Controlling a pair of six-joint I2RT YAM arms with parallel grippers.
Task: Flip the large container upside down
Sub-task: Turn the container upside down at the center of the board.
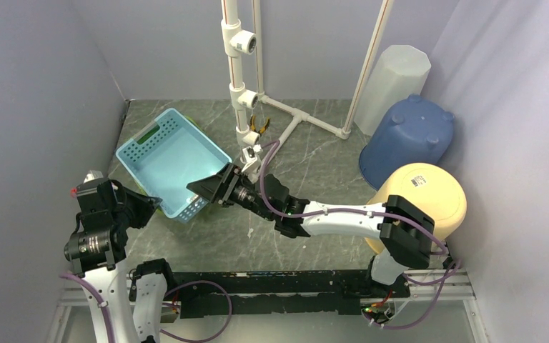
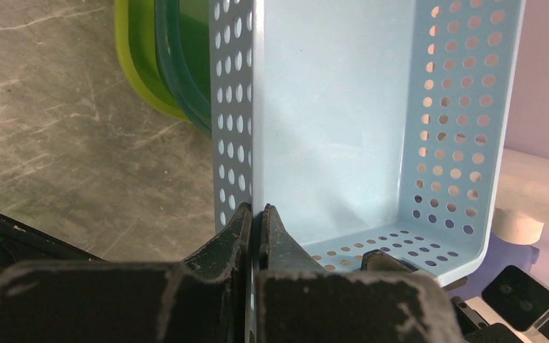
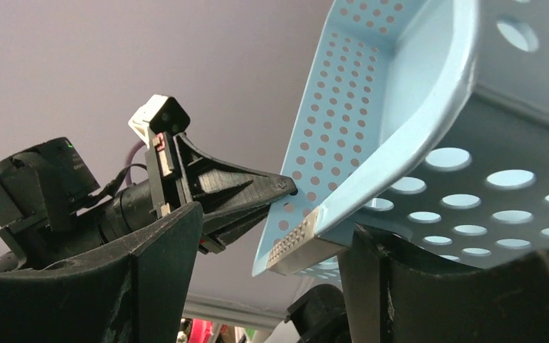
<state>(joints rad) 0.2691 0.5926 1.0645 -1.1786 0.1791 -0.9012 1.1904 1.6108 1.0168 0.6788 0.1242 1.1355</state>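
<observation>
Held tipped at about ten o'clock above the table (image 1: pixel 314 164), the large container (image 1: pixel 171 161), a pale blue perforated basket, shows its open inside to the ceiling. I judge the flip barely begun, with the whole roll-over left to do. The left gripper (image 2: pixel 256 221) has its fingers pressed together, pinching the basket's near wall at its seven o'clock. The right gripper (image 1: pixel 211 187) has its fingers spread around the four o'clock corner, not clamped as far as I can see.
</observation>
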